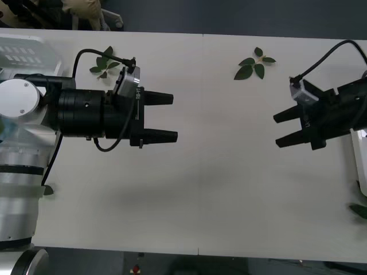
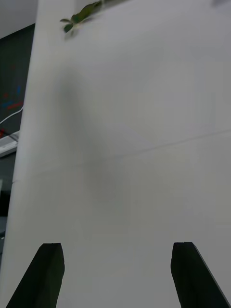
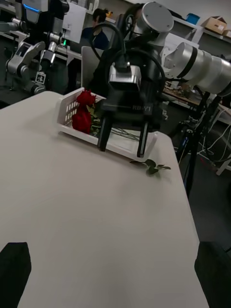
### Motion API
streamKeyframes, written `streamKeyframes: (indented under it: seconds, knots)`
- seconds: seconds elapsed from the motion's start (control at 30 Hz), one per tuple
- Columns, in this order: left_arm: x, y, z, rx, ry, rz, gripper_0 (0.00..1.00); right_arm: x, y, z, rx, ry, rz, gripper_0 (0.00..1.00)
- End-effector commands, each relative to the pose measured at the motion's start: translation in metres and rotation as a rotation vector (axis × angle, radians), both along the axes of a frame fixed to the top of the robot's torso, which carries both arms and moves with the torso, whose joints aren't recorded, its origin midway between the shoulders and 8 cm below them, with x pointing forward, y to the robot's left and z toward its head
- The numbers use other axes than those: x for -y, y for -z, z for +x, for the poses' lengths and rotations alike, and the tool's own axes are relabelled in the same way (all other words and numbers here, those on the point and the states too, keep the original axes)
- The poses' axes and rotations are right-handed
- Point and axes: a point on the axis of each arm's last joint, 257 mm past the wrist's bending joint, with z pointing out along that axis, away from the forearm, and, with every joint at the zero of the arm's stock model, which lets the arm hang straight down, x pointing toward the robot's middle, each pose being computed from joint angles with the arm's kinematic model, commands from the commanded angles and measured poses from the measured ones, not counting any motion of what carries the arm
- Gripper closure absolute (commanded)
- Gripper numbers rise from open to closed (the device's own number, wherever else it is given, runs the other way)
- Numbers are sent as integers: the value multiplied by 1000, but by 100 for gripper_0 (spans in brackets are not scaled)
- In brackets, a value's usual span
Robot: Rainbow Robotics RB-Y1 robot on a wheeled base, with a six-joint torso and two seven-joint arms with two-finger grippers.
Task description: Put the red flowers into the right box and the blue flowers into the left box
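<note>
Red flowers (image 3: 83, 113) in right box (image 3: 67, 120)

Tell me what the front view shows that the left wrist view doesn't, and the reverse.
Front view alone: the left box at the table's corner and two leaf sprigs along the table's far side. Left wrist view alone: the red flowers lying in the right box, behind the right pincer. Both: the white table, the right box's edge, and the left pincer and right pincer, each open and empty.
</note>
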Motion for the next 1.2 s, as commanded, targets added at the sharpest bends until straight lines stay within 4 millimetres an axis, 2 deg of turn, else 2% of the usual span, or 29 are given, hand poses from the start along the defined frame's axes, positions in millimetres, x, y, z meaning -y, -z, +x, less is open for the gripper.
streamKeyframes:
  seconds: [0.03, 0.2, 0.47, 0.57, 1.2]
  knots:
    - [8, 8, -24, -10, 29, -10, 0, -12, -7, -6, 11, -87, -46, 35]
    - [12, 13, -35, -34, 41, -31, 0, -28, 4, -12, 12, -123, -64, 35]
    - [13, 8, -41, -46, 58, -63, 0, -49, 13, -16, 9, -167, -75, 35]
    - [13, 2, -41, -44, 61, -84, 0, -52, 12, -17, 15, -173, -72, 35]
    - [13, 2, -41, -44, 61, -84, 0, -51, 12, -15, 20, -168, -74, 35]
